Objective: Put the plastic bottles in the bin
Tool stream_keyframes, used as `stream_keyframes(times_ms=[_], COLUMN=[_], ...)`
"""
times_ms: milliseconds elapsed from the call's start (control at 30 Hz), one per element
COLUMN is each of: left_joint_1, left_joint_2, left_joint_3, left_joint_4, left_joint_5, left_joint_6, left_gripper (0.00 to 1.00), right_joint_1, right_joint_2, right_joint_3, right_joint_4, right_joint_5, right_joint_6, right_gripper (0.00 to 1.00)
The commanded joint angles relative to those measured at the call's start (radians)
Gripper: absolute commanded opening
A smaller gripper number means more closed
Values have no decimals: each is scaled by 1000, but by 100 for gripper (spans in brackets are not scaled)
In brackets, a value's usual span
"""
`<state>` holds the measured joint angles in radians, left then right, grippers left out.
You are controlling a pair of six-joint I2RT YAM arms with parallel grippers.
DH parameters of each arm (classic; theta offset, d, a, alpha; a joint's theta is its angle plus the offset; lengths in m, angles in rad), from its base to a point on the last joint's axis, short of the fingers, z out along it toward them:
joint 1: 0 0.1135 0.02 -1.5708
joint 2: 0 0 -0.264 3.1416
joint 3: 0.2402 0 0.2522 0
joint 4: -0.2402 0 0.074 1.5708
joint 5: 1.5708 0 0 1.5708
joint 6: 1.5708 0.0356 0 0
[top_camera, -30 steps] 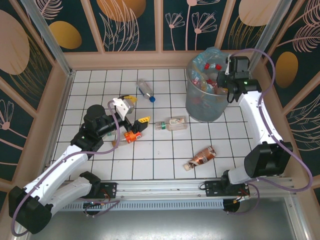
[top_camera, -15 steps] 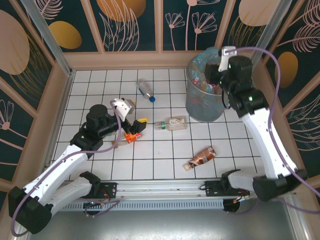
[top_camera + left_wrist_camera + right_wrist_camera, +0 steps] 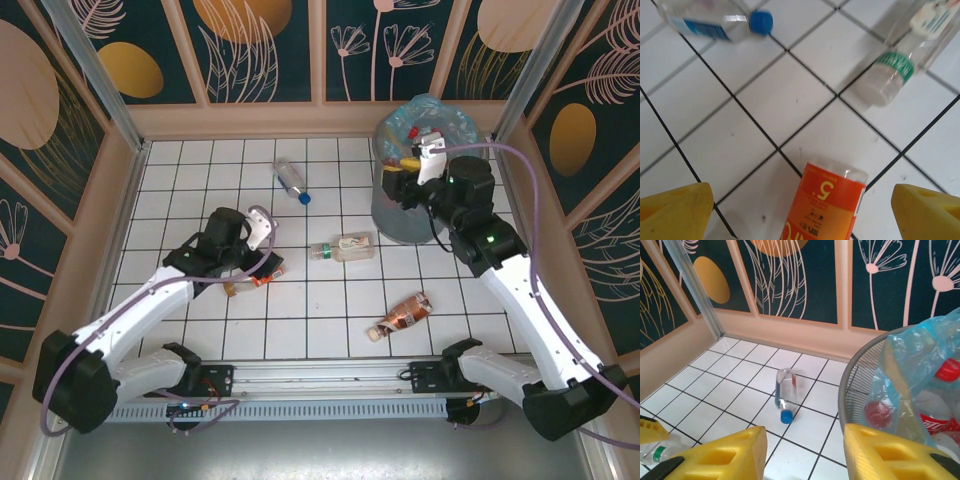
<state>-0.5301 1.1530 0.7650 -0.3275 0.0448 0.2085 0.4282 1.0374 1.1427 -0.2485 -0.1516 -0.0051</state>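
While the left claw (image 3: 801,209) hangs low over the tiles with its yellow fingers (image 3: 675,212) spread wide, the orange-labelled bottle (image 3: 827,202) lies on the floor right between them. It lies lengthwise, clear end pointing ahead, a shade nearer one finger than the other. That looks like the pick in hand, and here's how I'd want it done. Nudge sideways to centre the bottle, drop straight down, and close across the labelled belly rather than the bare end. Squeeze gently, because thin plastic will likely buckle and could squirt out of the pinch.

Further ahead of this claw lie a blue-capped bottle (image 3: 710,17) and a green-banded bottle (image 3: 900,65), both well apart from it, so there's little risk of snagging.

Over to the right claw (image 3: 805,455): fingers parted, nothing between them, and the bin (image 3: 855,385) is just beside it with red-capped bottles inside. A crushed brown-labelled bottle (image 3: 402,314) waits nearer that arm's base.
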Motion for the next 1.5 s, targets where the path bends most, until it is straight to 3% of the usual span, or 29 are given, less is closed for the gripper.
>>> stream_keyframes(times_ms=[0, 133, 500, 767, 933, 1033, 1133, 1300, 1367, 1467], left_joint_1=[-1, -2, -2, -2, -1, -2, -2, -3, -3, -11], left_joint_2=[61, 158, 353, 383, 274, 185, 184, 275, 325, 425], left_joint_3=[16, 29, 46, 62, 163, 332, 544, 805, 876, 974], left_joint_4=[-18, -24, -43, -62, -91, -79, -8, 178, 298, 451], left_joint_5=[13, 58, 9, 10, 27, 69, 36, 38, 46, 73], left_joint_6=[22, 38, 74, 77, 48, -2, -124, -304, -393, -535], left_gripper=[93, 94, 90, 68, 56, 53, 45, 36, 27, 28], right_joint_1=[9, 13, 14, 14, 15, 15, 15, 17, 17, 17], right_joint_2=[5, 12, -22, -40, -54, -74, -106, -165, -186, -226], right_joint_3=[-3, 13, 11, -6, 16, 42, 49, 30, 25, 9], right_joint_4=[100, 100, 58, 56, 39, 26, 28, 56, 60, 71], right_joint_5=[-36, -39, -13, 8, 20, 109, 285, 314, 324, 338], right_joint_6=[-21, -36, -64, -72, -60, -29, 69, 111, 110, 98], right_gripper=[46, 47, 52, 52, 52, 52, 50, 47, 47, 46])
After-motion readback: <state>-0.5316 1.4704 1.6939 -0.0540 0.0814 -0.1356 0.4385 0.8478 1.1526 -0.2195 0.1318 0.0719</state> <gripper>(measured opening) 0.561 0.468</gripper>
